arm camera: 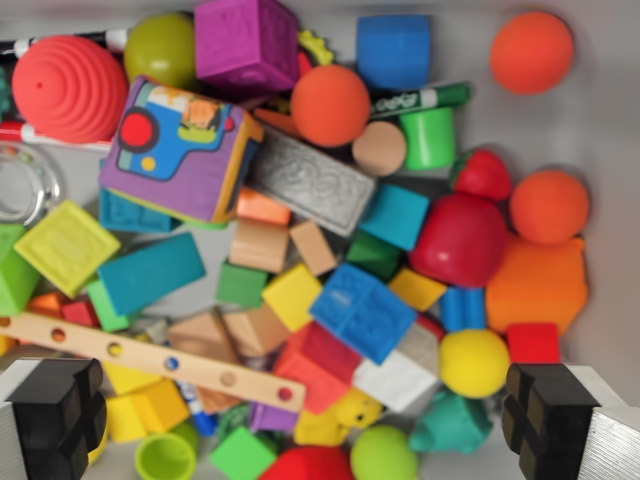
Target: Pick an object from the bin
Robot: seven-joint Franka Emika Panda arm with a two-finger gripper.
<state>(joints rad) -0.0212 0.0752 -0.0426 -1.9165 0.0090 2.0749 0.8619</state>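
Bottom corners, hand point(300, 420) fingertips point(50, 415) cropped, spread

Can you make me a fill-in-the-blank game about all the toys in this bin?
1. The ridged ball at the wrist view's top left is ____.
2. The wooden strip has a row of ____ along it.
3. The marker beside the orange ball has a ____ cap.
4. The gripper above the toys is ____.

Missing words: red; holes; green; open
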